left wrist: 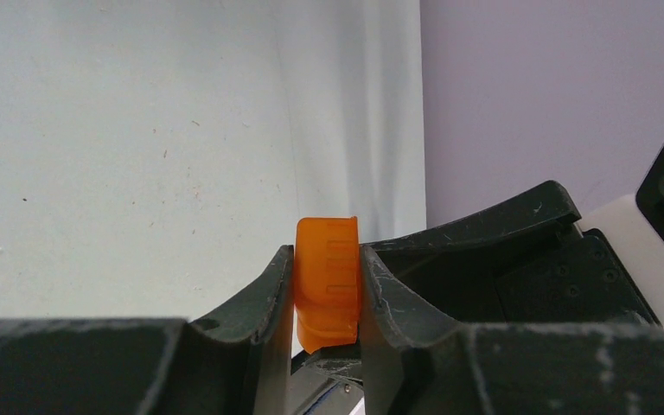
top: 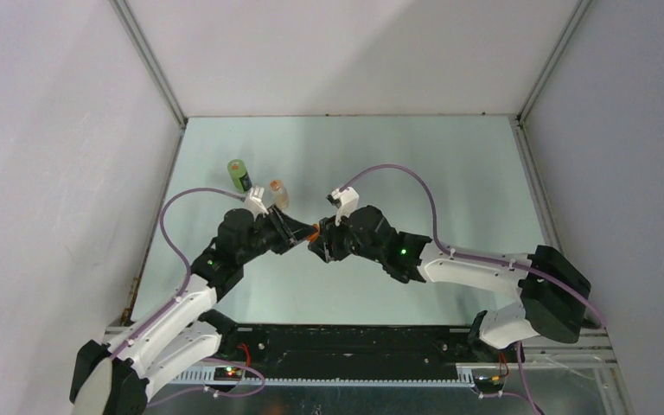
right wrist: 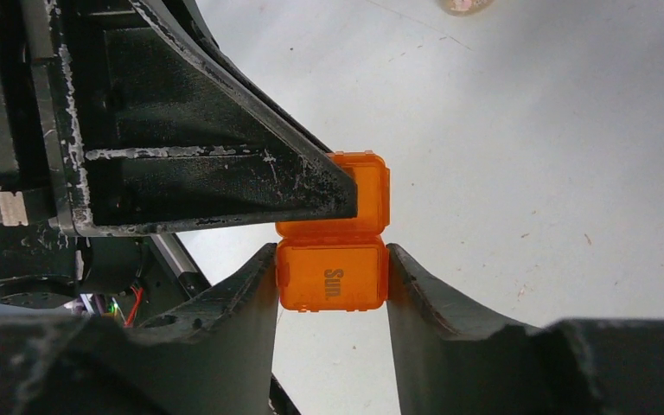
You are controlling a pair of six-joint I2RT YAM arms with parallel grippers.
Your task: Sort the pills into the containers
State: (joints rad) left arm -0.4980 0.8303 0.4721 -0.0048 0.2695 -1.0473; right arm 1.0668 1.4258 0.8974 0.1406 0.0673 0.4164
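The orange box [top: 312,232] is held between both grippers above the table's middle. My left gripper [left wrist: 327,252] is shut on one half of the orange box [left wrist: 327,285], seen edge-on. My right gripper [right wrist: 331,259] is shut on the other half, whose lid reads "Sun." [right wrist: 333,275]. The two halves are hinged open, and the left gripper's finger [right wrist: 225,173] covers part of the far half [right wrist: 370,190]. The green bottle [top: 239,175] and the orange-topped vial [top: 278,193] stand on the table behind the left gripper [top: 296,231]. No pills show.
The table [top: 450,173] is pale green with white walls on three sides. A small tan round thing [right wrist: 462,4] shows at the top edge of the right wrist view; I cannot tell what it is. The right gripper [top: 320,244] meets the left one at the centre.
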